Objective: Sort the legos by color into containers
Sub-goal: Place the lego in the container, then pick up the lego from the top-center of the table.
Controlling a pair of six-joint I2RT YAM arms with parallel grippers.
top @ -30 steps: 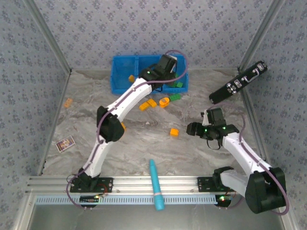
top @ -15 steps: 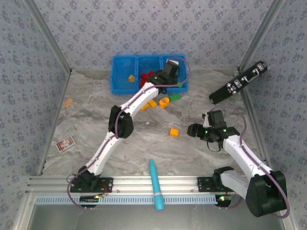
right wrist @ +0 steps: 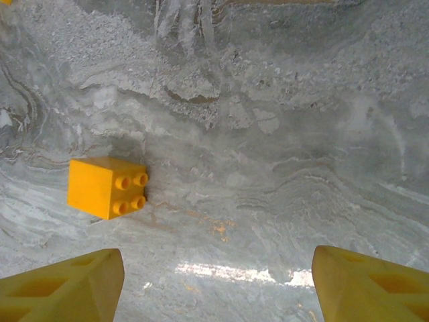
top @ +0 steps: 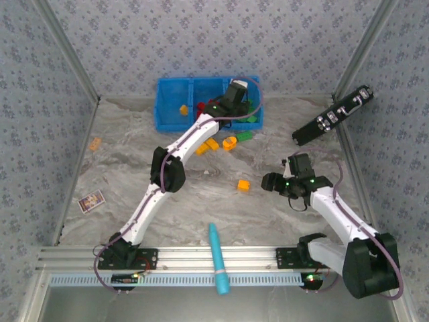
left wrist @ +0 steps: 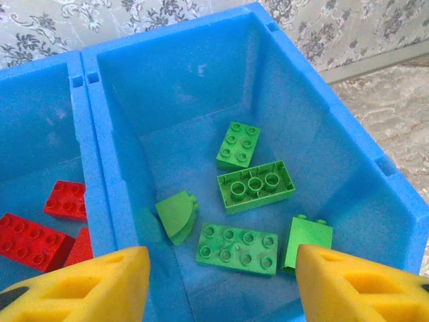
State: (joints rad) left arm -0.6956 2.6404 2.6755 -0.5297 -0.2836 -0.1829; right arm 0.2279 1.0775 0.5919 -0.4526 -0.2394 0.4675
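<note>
- Your left gripper (left wrist: 223,287) hangs over the right compartment of the blue bin (left wrist: 320,114), jaws apart, nothing between them.
- That compartment holds five green bricks (left wrist: 255,186); the middle one holds red bricks (left wrist: 30,239).
- Your right gripper (right wrist: 216,285) stands wide over the table (right wrist: 301,134), empty, with an orange-yellow brick (right wrist: 107,188) lying ahead.

A grey marbled table (top: 127,168) carries a blue three-compartment bin (top: 171,124) at its far side. Just in front of the bin lie two orange bricks (top: 212,143), a yellow curved piece (top: 230,143) and a green brick (top: 244,135). Farther in front sits a lone orange brick (top: 243,184). Well left of the bin lie a small orange brick (top: 95,143) and a card (top: 90,200). A teal pen (top: 216,248) lies farthest in front.
</note>
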